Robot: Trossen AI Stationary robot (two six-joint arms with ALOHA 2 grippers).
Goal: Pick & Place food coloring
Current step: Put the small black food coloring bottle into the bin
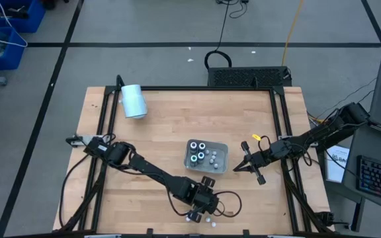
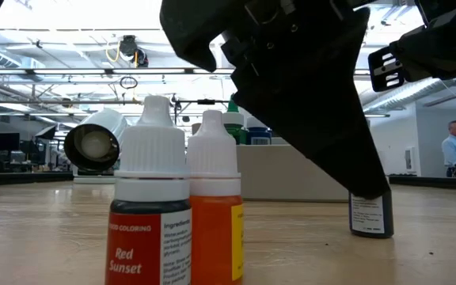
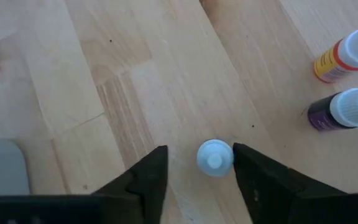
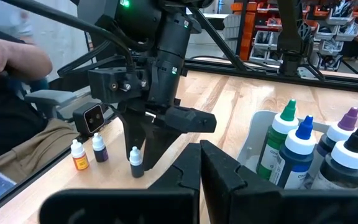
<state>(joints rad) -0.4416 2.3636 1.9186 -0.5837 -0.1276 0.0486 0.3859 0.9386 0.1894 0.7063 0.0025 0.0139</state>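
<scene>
Red Sunset bottle (image 2: 150,198) and an orange bottle (image 2: 214,202) stand closest, lower left of the low view.

Lower middle of the high view, the left claw (image 1: 202,210) hangs with its fingers spread narrowly either side of a white-capped food coloring bottle (image 3: 215,157) standing on the bench (image 1: 157,132), one finger (image 3: 253,177) touching the cap. More bottles stand in the grey tray (image 1: 221,149) at centre. The right claw (image 1: 243,163), fingers closed together, hovers just right of the tray. A white cylinder (image 1: 133,101) lies upper left.

Tray (image 1: 222,149) at table (image 1: 164,125) centre, several bottles (image 1: 200,153) inside; cylinder (image 1: 133,101) far-left; three bottles (image 1: 204,216) near front edge.
</scene>
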